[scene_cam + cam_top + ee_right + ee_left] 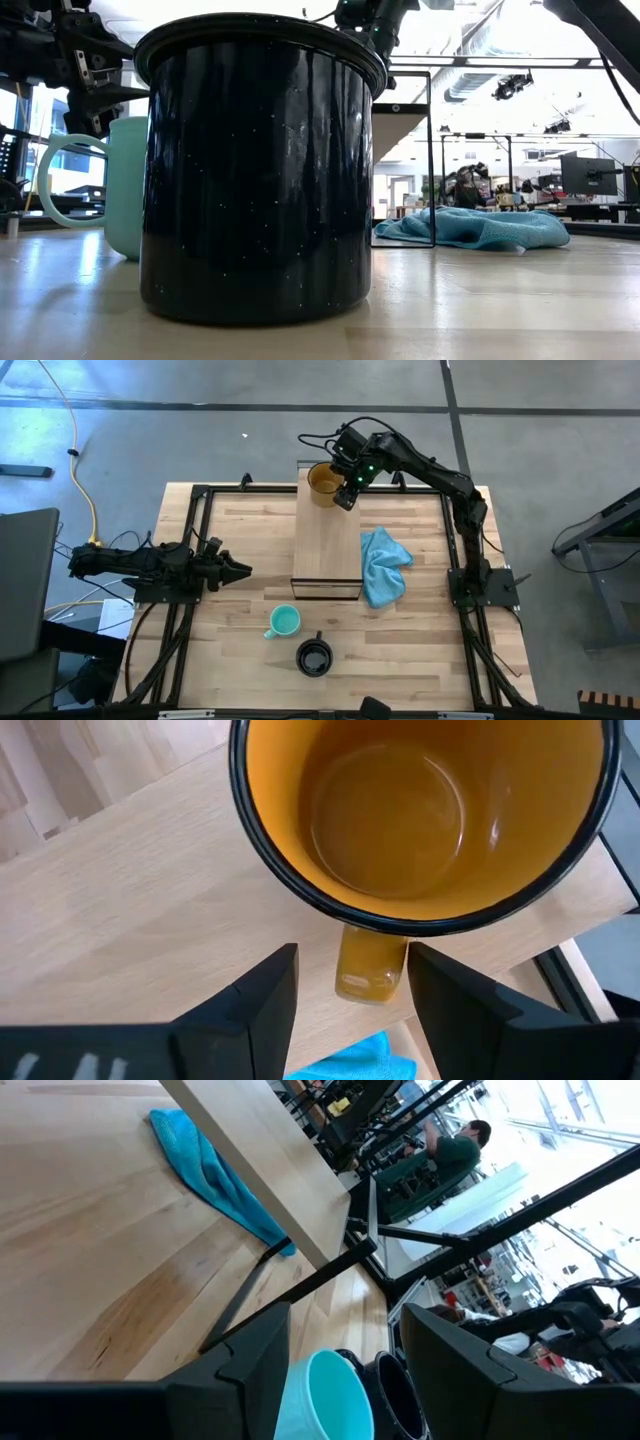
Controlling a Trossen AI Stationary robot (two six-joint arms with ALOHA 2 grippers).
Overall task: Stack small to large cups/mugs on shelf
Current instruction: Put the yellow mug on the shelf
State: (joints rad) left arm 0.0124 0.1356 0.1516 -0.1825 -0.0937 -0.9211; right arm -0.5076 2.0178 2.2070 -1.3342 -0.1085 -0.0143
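Amber mug (322, 482) sits on shelf (328, 550); right tool (347, 495) spread wide astride its handle. Next: you fetch black mug (313, 657). Left tool (238, 571) idle, apart.

No legible txt — no labels, nos.

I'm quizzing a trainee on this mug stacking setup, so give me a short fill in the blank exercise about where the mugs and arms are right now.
1. The amber mug stands on the ____, at its far end.
2. The right gripper has its open jaws on either side of the amber mug's ____.
3. The teal mug and the black mug stand on the ____.
4. The blue cloth lies beside the shelf on the side of the ____ arm.

Missing words: shelf; handle; table; right
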